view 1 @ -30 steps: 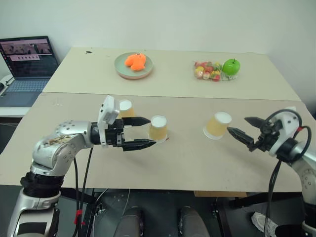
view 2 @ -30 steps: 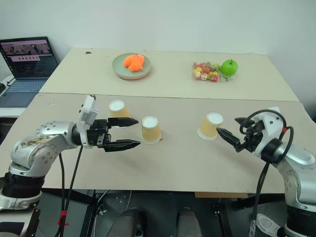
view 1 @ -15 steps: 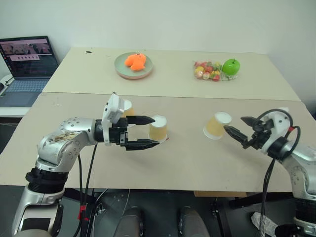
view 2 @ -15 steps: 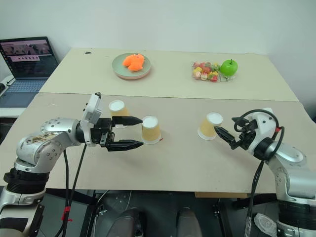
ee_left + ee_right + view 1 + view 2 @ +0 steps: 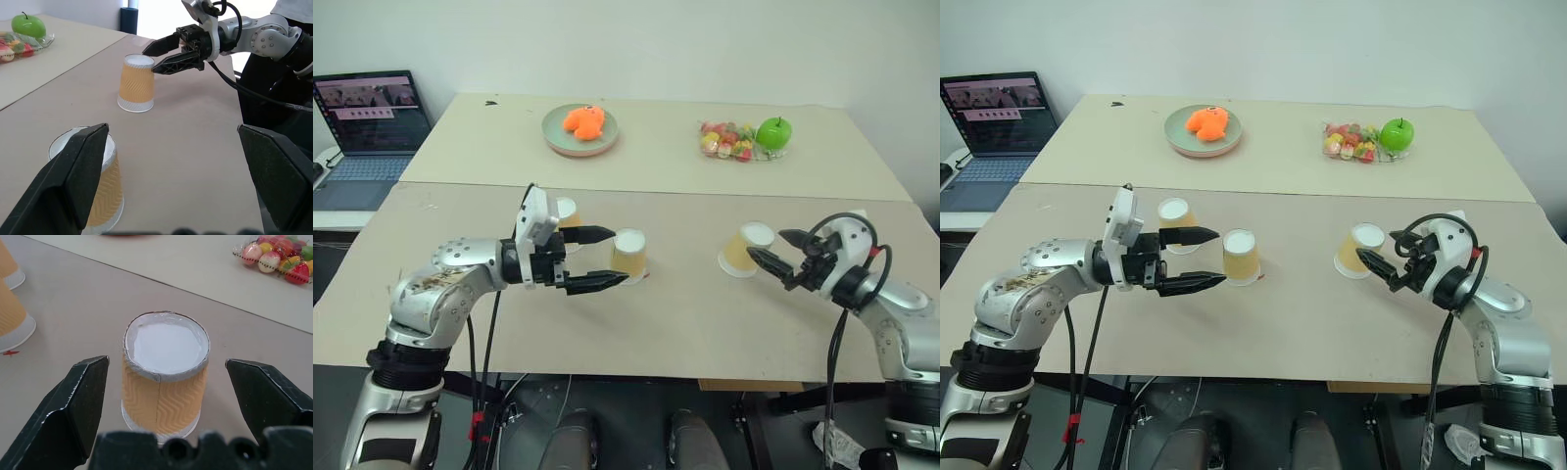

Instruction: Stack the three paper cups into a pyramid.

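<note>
- The left gripper (image 5: 603, 258) is seen nearest, held level over the bench (image 5: 666, 323) with its two black fingers spread wide and nothing gripped.
- The middle paper cup (image 5: 628, 255), upside down, stands just off the left fingertips at about 3 o'clock from them, not touched.
- The left paper cup (image 5: 565, 212) stands upside down at about 10 o'clock from the middle one, partly hidden by the left gripper.
- The right gripper (image 5: 770, 249) is likewise spread wide and empty.
- The right paper cup (image 5: 165, 377), upside down, is framed between the right fingers, apart from both.
- Farther back, at 12 o'clock, a plate (image 5: 579, 131) with an orange object, a bag of sweets (image 5: 724, 140) and a green apple (image 5: 771, 131) are seen.
- A laptop (image 5: 367, 122) stands at the far left.
</note>
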